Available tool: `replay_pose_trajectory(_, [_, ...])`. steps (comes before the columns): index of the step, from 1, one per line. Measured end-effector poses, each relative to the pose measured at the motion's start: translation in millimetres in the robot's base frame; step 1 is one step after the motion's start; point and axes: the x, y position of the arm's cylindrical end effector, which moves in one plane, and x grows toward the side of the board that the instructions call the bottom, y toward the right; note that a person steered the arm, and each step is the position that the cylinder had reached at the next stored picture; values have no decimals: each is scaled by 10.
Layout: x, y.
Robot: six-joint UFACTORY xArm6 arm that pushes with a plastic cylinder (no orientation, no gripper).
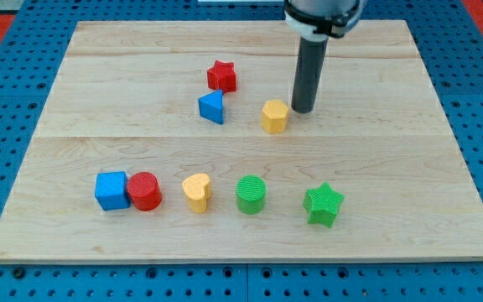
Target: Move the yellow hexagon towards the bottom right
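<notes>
Resting my tip [302,111] just right of ribbed yellow hexagon [275,117], maybe touching, wood board [409,168].

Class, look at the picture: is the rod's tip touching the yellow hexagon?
Cannot tell. In the camera view my tip sits right at the yellow hexagon's upper right edge, with no plain gap or contact.

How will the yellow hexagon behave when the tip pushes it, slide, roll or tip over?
The yellow hexagon looks squat and flat-based, so it should slide on the wooden board rather than roll or topple. My tip sits at its right edge, so an off-centre push may spin it. It looks rigid and probably light.
</notes>
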Motion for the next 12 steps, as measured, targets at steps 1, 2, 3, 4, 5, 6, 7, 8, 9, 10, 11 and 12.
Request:
replay_pose_trajectory(1, [19,-554])
replay_pose_trajectory(2, [204,-633])
replay_pose_trajectory(3, [407,-519])
replay_pose_trajectory(4, [567,-422])
replay_pose_trajectory(5, [824,-203])
replay_pose_trajectory(6, [1002,-404])
replay_pose_trajectory(7, [1117,-493])
replay_pose_trajectory(8, [1228,-547])
replay_pose_trajectory(9, [1347,-406])
replay_pose_trajectory(10, [1356,-313])
replay_pose_trajectory(11, [1265,-313])
replay_pose_trajectory(12, [1300,-52])
